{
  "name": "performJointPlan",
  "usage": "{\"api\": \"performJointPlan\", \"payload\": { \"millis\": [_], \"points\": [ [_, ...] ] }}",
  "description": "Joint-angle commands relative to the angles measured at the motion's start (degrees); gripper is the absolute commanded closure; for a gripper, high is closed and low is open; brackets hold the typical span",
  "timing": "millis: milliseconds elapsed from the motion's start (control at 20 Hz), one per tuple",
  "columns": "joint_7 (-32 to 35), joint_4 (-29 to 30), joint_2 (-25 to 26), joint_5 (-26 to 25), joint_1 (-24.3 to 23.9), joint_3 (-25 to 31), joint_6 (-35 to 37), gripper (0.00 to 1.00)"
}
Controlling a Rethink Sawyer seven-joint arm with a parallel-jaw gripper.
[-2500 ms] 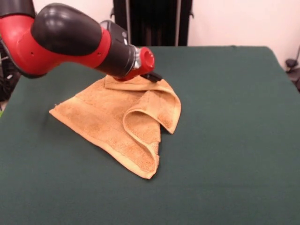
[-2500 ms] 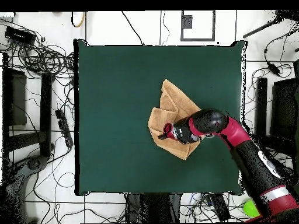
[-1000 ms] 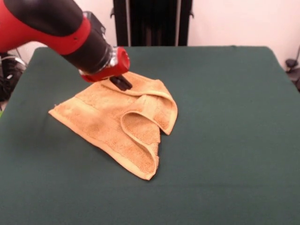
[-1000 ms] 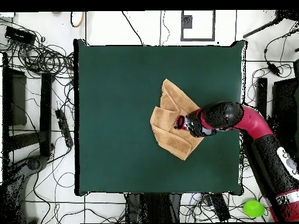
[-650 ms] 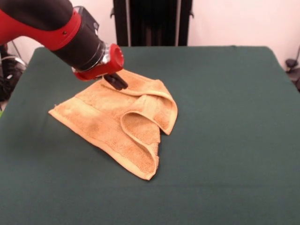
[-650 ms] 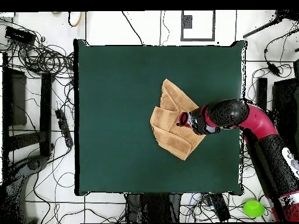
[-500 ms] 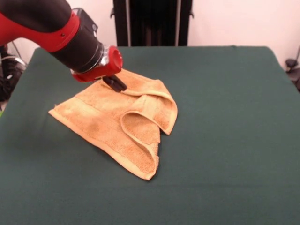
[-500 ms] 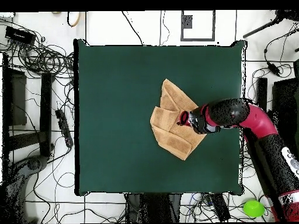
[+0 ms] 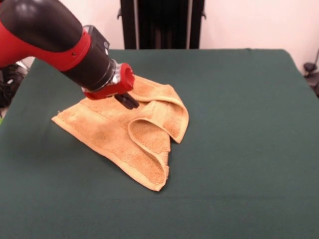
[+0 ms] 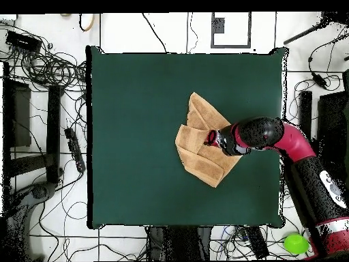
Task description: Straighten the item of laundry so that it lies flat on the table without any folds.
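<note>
The orange-tan towel [image 9: 107, 130] lies crumpled near the middle of the dark green table [image 9: 239, 149]. Its right part is doubled over in two raised looping folds, and its left part lies flatter. My gripper [image 9: 128, 101] comes in from the upper left and rests its dark tips on the towel's far middle, just left of the folds. The tips look shut together, with no cloth lifted between them. In the overhead view the towel [image 10: 198, 147] lies right of the table's [image 10: 136, 102] centre, and the gripper [image 10: 211, 138] is over its right half.
The pedestal's black column [image 9: 162, 22] stands behind the far table edge. Cables [image 10: 48, 68] and dark equipment lie on the floor to the left of the table. A green object [image 10: 295, 243] sits on the floor at the lower right.
The gripper came down a little nearer the camera onto the towel's middle. The towel has kept its shape.
</note>
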Motion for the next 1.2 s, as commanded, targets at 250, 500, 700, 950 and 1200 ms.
{"api": "performJointPlan", "payload": {
  "millis": [250,500,700,950,1200],
  "points": [
    [-10.5,-3.25,7.07,0.24,4.06,-1.97,-1.2,1.0],
    [-9.37,-3.47,8.11,2.38,4.0,-1.87,1.14,1.0],
    [-8.54,-3.09,8.95,4.48,3.71,-1.8,2.79,1.0],
    [-9.13,-2.46,9.8,4.04,3.81,-3.39,3.44,1.0],
    [-8.89,-0.8,10.02,4.17,3.24,-4.48,4.59,1.0]
  ]
}}
